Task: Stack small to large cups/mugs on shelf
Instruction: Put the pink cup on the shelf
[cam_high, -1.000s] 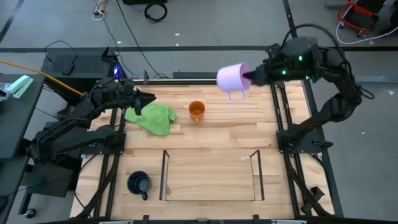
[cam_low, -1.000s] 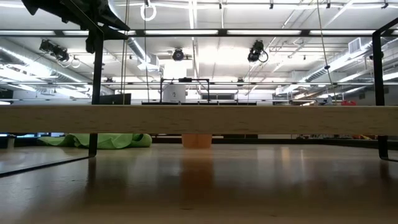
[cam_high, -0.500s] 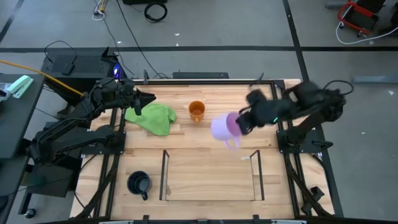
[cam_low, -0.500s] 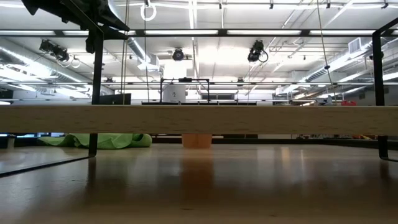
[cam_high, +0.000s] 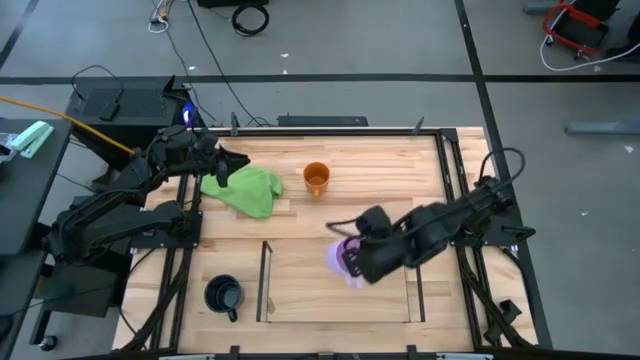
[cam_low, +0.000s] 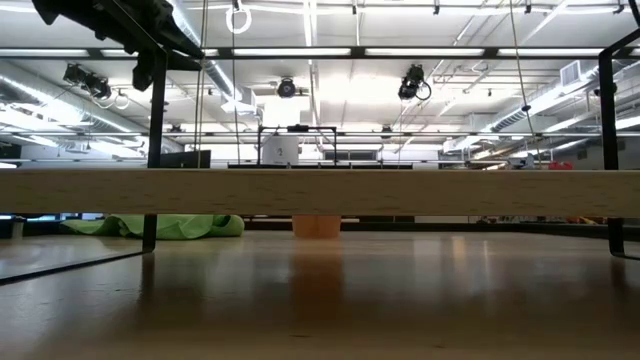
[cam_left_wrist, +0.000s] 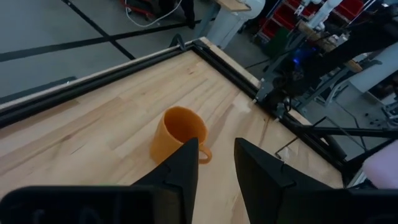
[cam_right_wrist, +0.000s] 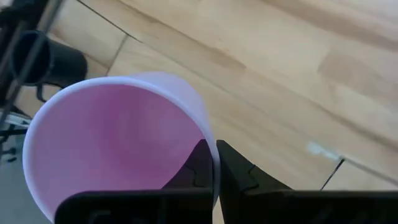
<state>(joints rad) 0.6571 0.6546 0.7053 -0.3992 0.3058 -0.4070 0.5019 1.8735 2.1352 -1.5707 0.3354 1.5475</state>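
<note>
My right gripper (cam_high: 360, 258) is shut on the lilac mug (cam_high: 338, 258) over the shelf (cam_high: 300, 300), a light-wood bay between two open black upright frames (cam_high: 265, 280). The mug fills the left part of the right wrist view (cam_right_wrist: 118, 143). The orange mug (cam_high: 316, 178) stands on its base beyond the shelf and also shows in the left wrist view (cam_left_wrist: 177, 132). The navy mug (cam_high: 222, 295) stands at the near left, outside the left frame. My left gripper (cam_high: 235, 158) is open and empty above the green cloth (cam_high: 245, 190). My right gripper pinches the lilac mug's wall at the rim (cam_right_wrist: 211, 146), one finger (cam_right_wrist: 198, 163) inside the mug and one (cam_right_wrist: 235, 169) outside. The fingers come slanting down from the table's right. The mug is tipped, its mouth toward the gripper. Whether it touches the wood, I cannot tell.
Black frame rails (cam_high: 455, 190) run along both sides of the table. The right open black frame stands close under my right arm. In the low view a wooden beam (cam_low: 320, 190) crosses the picture, with the orange mug (cam_low: 316, 226) and the cloth (cam_low: 160, 226) behind it.
My right gripper has carried the lilac mug from high over the table's far right down, toward the near edge and the left, to the shelf bay. It has stayed shut on the mug throughout.
</note>
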